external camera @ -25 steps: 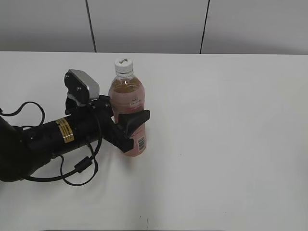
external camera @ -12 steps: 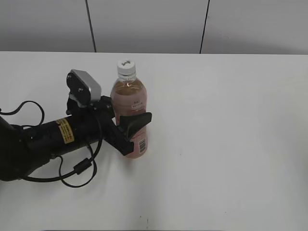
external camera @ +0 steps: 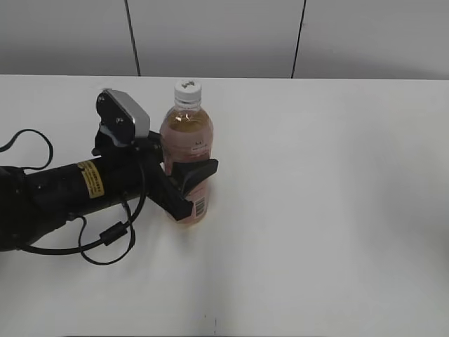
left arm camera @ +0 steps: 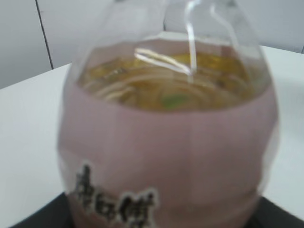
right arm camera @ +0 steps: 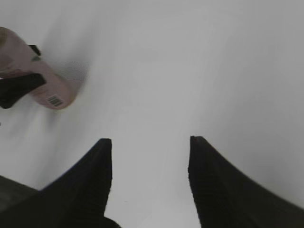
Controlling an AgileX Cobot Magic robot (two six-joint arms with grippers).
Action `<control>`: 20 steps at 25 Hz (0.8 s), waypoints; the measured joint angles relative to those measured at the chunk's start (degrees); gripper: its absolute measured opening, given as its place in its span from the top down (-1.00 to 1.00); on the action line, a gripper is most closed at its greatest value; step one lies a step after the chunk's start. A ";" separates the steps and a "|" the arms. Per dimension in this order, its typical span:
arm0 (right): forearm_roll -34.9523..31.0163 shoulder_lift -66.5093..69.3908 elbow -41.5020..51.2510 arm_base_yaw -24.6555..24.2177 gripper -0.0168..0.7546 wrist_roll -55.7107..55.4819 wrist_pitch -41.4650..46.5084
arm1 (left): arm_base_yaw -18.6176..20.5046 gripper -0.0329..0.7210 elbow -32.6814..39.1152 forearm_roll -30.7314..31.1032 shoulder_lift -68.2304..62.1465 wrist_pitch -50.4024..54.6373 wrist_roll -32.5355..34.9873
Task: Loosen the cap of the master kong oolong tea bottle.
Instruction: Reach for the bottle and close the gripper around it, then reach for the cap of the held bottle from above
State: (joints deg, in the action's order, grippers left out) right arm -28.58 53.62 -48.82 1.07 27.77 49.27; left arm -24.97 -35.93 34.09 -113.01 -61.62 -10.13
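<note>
Counting largest first, we log one tabletop [external camera: 337,210], two arms, one master kong oolong tea bottle [external camera: 188,151] and one cap [external camera: 188,90]. The bottle stands upright left of the tabletop's centre, towards the far edge, with the left gripper [external camera: 184,184] fingers clamped round its labelled middle. The right gripper [right arm camera: 149,161] hangs well apart from it, fingers spread wide and empty. Risks, in our judgement: the soft bottle may turn within the hold or tip once the cap is twisted.
</note>
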 joint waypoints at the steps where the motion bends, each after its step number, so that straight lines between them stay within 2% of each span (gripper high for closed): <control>1: -1.90 1.69 -1.07 0.00 -0.07 0.71 0.90 | 0.00 -0.12 0.00 -0.05 0.46 0.74 0.12; 4: -7.10 6.64 -4.47 0.23 -0.07 1.64 3.89 | 0.00 -0.12 -0.95 0.70 2.68 5.36 0.31; 8: -10.75 12.77 -8.87 1.83 -0.07 1.64 6.67 | 0.00 -0.12 -2.56 1.37 5.36 13.69 0.86; 12: -11.61 18.01 -13.29 7.31 -0.07 -0.03 7.54 | 0.00 -0.12 -3.37 2.29 7.16 19.19 2.11; 16: -12.16 23.30 -17.87 13.51 -0.07 -4.33 6.99 | 0.00 -0.12 -3.42 4.08 8.25 20.63 4.33; 20: -12.17 29.29 -23.16 17.19 -0.07 -10.01 6.60 | 0.00 -0.12 -3.42 4.40 8.73 20.74 7.28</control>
State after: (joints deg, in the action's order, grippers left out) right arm -40.74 82.91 -71.98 18.25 17.76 55.87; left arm -24.97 -39.35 38.50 -104.28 -40.88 -2.85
